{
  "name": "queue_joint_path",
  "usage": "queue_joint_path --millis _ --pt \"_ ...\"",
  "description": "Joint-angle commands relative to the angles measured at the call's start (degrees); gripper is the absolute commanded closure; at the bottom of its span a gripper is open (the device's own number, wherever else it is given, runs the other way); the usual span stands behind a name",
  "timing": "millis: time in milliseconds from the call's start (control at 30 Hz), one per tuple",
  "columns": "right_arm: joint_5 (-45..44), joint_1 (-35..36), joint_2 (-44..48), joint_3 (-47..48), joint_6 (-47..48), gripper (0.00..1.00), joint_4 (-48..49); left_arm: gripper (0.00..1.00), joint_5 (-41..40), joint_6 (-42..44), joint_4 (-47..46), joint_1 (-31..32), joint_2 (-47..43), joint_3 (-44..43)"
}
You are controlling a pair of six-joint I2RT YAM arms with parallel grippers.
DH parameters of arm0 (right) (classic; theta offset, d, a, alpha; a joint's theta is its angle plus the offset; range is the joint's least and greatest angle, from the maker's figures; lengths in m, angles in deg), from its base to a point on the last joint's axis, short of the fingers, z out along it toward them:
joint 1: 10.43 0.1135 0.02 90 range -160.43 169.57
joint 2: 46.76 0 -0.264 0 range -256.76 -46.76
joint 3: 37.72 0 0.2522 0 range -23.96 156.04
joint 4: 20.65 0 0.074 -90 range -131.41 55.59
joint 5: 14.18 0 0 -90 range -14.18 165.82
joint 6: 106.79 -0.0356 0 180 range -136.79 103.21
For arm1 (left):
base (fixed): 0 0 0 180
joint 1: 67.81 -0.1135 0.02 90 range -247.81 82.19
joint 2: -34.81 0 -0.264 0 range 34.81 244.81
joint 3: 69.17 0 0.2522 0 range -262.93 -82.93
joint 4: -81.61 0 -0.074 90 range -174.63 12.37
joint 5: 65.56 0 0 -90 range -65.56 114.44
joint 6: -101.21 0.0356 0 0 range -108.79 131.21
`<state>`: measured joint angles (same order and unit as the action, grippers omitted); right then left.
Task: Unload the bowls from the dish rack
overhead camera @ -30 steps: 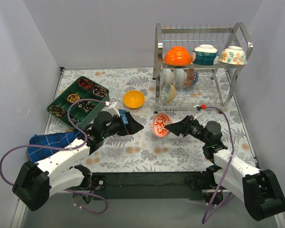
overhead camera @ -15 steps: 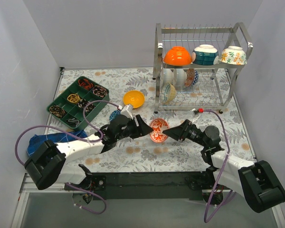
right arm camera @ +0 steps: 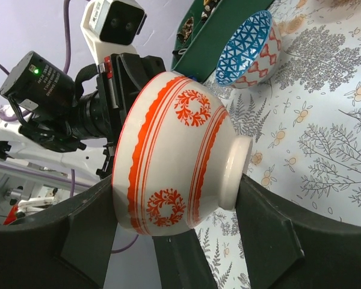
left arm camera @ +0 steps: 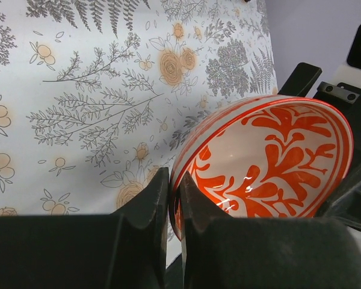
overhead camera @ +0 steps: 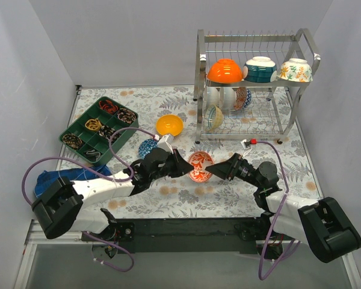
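Bowl (overhead camera: 200, 166) — red-patterned, tilted | left end effector (left arm camera: 173, 191) pinching its rim | right end effector (overhead camera: 216, 171) clamped across rim and foot

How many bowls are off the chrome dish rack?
3: yellow bowl and blue-patterned bowl on the table; red-patterned bowl held between left gripper and right gripper.

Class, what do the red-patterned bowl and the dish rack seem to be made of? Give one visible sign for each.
Red bowl: probably glazed ceramic; its white surface is glossy with bright highlights, under a painted red pattern. Rack: likely chromed or stainless steel; it has shiny silvery tubes and thin wires.
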<state>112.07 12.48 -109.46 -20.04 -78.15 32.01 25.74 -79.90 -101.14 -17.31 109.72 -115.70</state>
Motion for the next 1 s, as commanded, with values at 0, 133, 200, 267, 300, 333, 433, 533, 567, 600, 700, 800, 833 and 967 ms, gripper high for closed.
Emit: queue_joint_path --millis 0,133,200,267,300,333,433,533,567,600,700,800,833,967 --pt "0.4 0.3 1.0 0.0 2.8 0.31 4.4 1.00 -8.7 4.2 8.5 -0.4 -4.5 -4.2" --pt "-1.8 0.3 4.2 1.3 9.1 0.11 -5.2 1.00 -14.0 8.0 17.3 -1.2 -8.1 -6.5" --pt "-4.4 0.3 7.1 3.0 12.4 0.06 -14.0 1.00 -15.6 10.6 23.1 -2.8 -9.2 -7.6" --pt "-6.3 0.3 9.8 4.3 17.1 0.04 -20.8 1.00 -16.0 12.3 26.5 -5.4 -10.3 -9.5" --pt "-7.8 0.3 10.6 4.8 18.7 0.04 -22.9 1.00 -15.9 14.2 29.6 -6.5 -10.7 -10.1" --pt "-8.6 0.2 11.4 5.4 21.3 0.04 -25.1 1.00 -15.5 15.1 31.0 -7.8 -11.2 -10.6" --pt "-11.2 0.3 13.9 6.8 24.4 0.04 -31.2 1.00 -13.0 18.8 36.1 -13.7 -11.6 -12.8" --pt "-12.6 0.3 15.4 7.4 26.9 0.04 -34.6 1.00 -11.1 22.2 40.0 -19.5 -10.8 -14.6" --pt "-12.9 0.3 16.0 7.4 27.4 0.04 -35.2 1.00 -10.5 22.9 40.8 -22.1 -9.9 -15.0" --pt "-13.4 0.3 16.1 7.5 27.5 0.04 -35.6 1.00 -10.0 23.6 42.0 -23.2 -9.4 -15.8" --pt "-13.7 0.3 16.6 7.2 27.7 0.04 -36.4 1.00 -7.0 25.5 42.4 -26.8 -7.7 -16.2" --pt "-13.6 0.3 16.7 7.3 28.1 0.04 -36.6 1.00 -4.8 26.5 42.0 -29.8 -5.7 -16.2" --pt "-13.6 0.3 16.8 7.4 28.1 0.04 -36.9 1.00 -3.7 26.6 41.7 -30.3 -5.1 -16.3" --pt "-13.9 0.3 17.0 7.9 29.2 0.04 -37.7 1.00 -1.7 27.3 40.1 -31.8 -2.4 -16.7"
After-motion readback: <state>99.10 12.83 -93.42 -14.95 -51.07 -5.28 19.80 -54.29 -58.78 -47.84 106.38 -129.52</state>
